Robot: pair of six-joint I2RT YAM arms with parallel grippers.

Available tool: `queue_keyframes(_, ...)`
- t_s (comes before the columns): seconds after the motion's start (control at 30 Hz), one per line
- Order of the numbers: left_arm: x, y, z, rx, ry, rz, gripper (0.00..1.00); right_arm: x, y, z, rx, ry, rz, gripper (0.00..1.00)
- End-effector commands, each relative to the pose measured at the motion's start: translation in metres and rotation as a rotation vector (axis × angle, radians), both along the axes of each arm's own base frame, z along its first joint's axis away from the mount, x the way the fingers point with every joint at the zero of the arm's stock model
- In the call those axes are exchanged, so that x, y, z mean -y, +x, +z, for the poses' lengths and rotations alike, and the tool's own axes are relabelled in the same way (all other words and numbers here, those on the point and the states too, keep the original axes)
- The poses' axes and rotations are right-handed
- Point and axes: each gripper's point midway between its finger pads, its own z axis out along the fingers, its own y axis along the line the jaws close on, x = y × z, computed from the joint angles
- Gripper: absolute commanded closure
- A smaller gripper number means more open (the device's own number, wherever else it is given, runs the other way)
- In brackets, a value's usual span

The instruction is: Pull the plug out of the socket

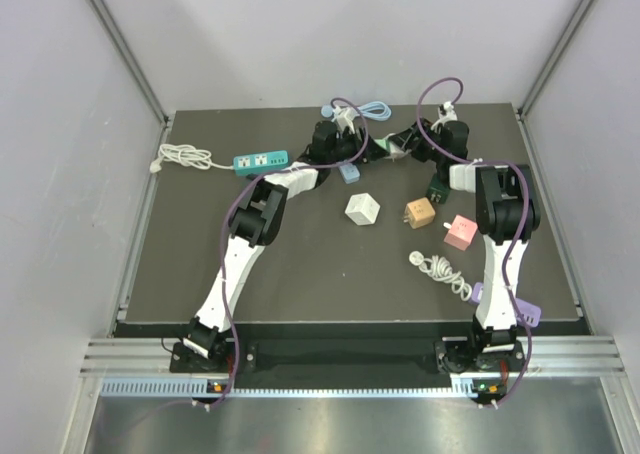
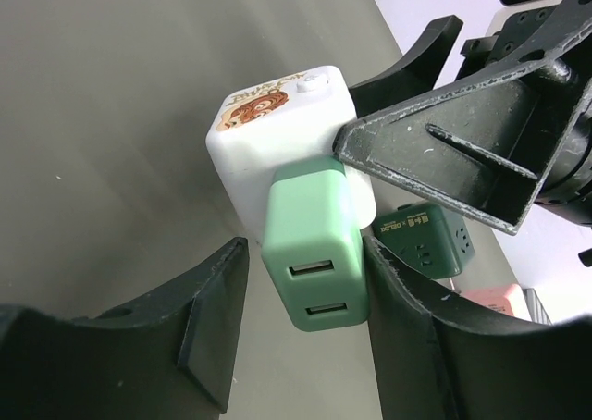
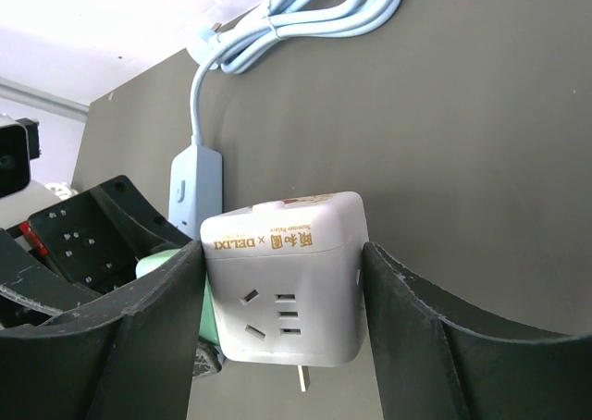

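Over the back of the surface (image 1: 300, 274), right fingers (image 3: 416, 327) pinch the white socket (image 3: 282, 281) while left fingers (image 2: 435, 346) sit spread around its green plug (image 2: 314, 253), one not touching: grasping step, so next squeeze firmly and pull straight out.

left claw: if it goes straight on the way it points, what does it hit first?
The mint-green plug, already sitting between the fingers of the left claw. Right behind it is the white cube socket it plugs into, so the fingertips would probably reach that next; depth is unclear.
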Motion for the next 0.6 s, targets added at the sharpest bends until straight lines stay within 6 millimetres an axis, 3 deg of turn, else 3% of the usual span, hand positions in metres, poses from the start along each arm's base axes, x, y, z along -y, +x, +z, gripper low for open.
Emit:
queue_keyframes(0.0,-0.002,0.006,0.025,0.058,-0.022,0.008,0.44,-0.005,0.006,0.023,0.097,0.016,0.030,1.00)
queue_keyframes(0.4,-0.023,0.022,0.034,0.070,-0.076,0.063,0.43,-0.004,0.006,0.019,0.083,-0.007,0.029,1.00)
queue_keyframes(0.47,-0.020,0.027,0.045,0.091,-0.096,0.059,0.55,-0.005,0.005,0.019,0.083,-0.005,0.033,1.00)
queue_keyframes(0.5,-0.019,0.028,0.036,0.072,-0.097,0.055,0.62,-0.006,0.006,0.018,0.083,-0.007,0.034,1.00)
queue_keyframes(0.53,-0.016,0.029,0.042,0.081,-0.109,0.046,0.79,-0.006,0.006,0.017,0.080,-0.006,0.033,1.00)
queue_keyframes(0.57,-0.016,0.029,0.043,0.081,-0.117,0.047,0.86,-0.006,0.006,0.016,0.079,-0.007,0.035,1.00)
